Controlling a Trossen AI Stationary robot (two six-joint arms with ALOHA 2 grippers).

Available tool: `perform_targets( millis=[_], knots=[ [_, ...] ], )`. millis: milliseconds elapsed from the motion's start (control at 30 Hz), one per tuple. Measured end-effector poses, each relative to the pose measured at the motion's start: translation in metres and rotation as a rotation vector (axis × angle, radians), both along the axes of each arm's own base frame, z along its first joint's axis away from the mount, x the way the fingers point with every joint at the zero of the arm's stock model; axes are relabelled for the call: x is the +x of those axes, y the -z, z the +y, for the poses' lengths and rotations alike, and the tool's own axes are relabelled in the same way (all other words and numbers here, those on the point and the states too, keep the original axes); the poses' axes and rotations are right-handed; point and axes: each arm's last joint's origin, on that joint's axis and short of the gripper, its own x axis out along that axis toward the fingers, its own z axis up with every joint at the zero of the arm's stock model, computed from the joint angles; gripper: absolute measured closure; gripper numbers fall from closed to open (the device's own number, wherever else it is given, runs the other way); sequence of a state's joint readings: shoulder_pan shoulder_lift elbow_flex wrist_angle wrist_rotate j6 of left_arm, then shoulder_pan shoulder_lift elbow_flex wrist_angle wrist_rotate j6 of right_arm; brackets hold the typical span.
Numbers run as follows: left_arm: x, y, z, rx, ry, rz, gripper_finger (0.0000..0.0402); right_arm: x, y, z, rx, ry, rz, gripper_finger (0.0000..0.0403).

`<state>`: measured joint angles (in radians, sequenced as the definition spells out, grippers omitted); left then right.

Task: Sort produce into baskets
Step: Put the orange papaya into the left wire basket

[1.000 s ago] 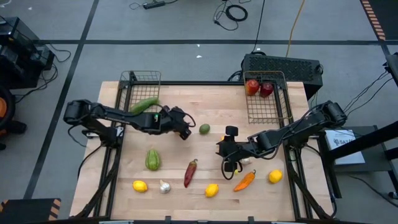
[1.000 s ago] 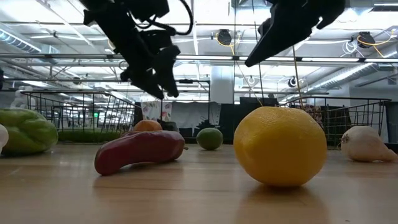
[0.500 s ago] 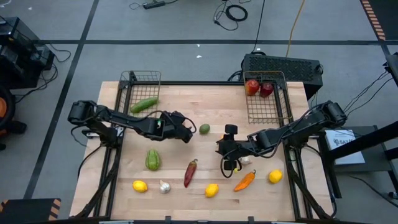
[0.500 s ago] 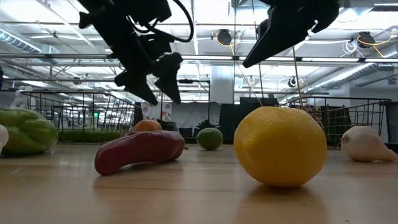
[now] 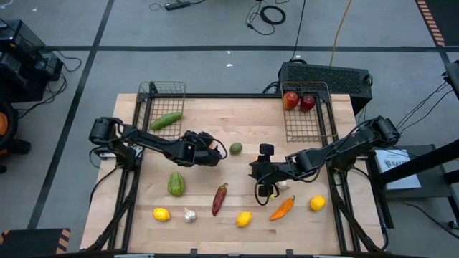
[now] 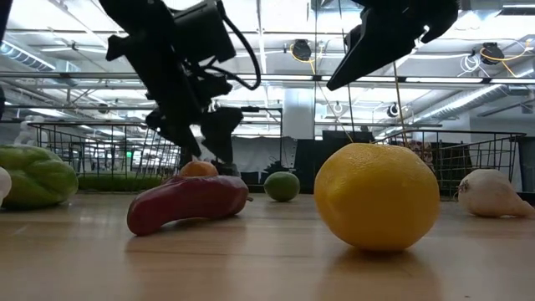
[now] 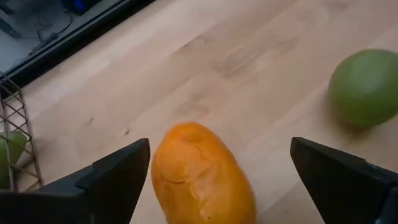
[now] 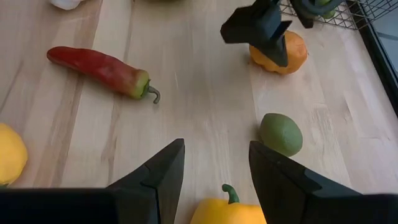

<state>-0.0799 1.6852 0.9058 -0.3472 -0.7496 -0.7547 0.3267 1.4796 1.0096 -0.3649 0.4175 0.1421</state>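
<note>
An orange pepper [image 7: 202, 180] lies on the wooden table near its middle. My left gripper [image 7: 217, 177] hangs open just above it [image 6: 201, 149], one finger on each side and touching nothing. A round green fruit [image 5: 235, 148] sits just to its right. My right gripper [image 5: 254, 173] waits open above the table right of centre, with a yellow pepper [image 8: 227, 210] lying below it. The left basket [image 5: 162, 93] holds a cucumber [image 5: 166, 120]. The right basket [image 5: 309, 123] holds two red apples [image 5: 298, 101].
A green squash [image 5: 176, 183], a red chilli [image 5: 220, 198], three lemons [image 5: 244, 219], two garlics [image 5: 189, 214] and a long orange pepper [image 5: 282, 208] are scattered over the near half of the table. A black box [image 5: 326, 77] stands behind the right basket.
My left gripper has come down toward the orange pepper and tipped further downward. Its fingers have spread wider and now stand on either side of the pepper. The produce has kept its place.
</note>
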Motion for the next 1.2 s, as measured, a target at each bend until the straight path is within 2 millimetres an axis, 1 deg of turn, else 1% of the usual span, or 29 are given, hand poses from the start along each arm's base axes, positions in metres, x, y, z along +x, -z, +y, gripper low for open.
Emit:
perform_targets(
  millis=[133,267,467,700,800,900,1000,1200],
  knots=[
    [0.001,0.007,-0.001,0.035,-0.023,0.014,0.0011,0.000,0.000,0.000,0.006,0.004,-0.005,0.0232],
    [-0.002,0.008,-0.002,0.081,-0.051,0.031,0.0011,0.001,-0.001,0.000,0.012,0.004,-0.021,0.0232],
    [-0.009,0.012,0.002,0.003,-0.081,0.086,0.0011,0.003,-0.003,0.001,0.019,0.003,-0.043,0.0232],
    [-0.007,0.026,-0.001,-0.093,-0.058,0.130,0.0011,0.003,-0.003,0.001,0.018,0.001,-0.045,0.0232],
    [-0.007,0.032,-0.001,-0.100,-0.067,0.141,0.0015,0.003,-0.003,0.001,0.018,0.001,-0.045,0.0232],
    [-0.006,0.033,-0.001,-0.100,-0.067,0.140,0.0034,0.003,-0.003,0.001,0.024,0.006,-0.047,0.0232],
    [-0.004,0.032,0.000,-0.098,-0.061,0.125,0.0062,0.003,-0.003,0.001,0.033,0.014,-0.049,0.0232],
    [-0.003,0.032,0.005,-0.087,-0.032,0.156,0.0114,0.003,-0.003,0.002,0.037,0.016,-0.050,0.0232]
  ],
)
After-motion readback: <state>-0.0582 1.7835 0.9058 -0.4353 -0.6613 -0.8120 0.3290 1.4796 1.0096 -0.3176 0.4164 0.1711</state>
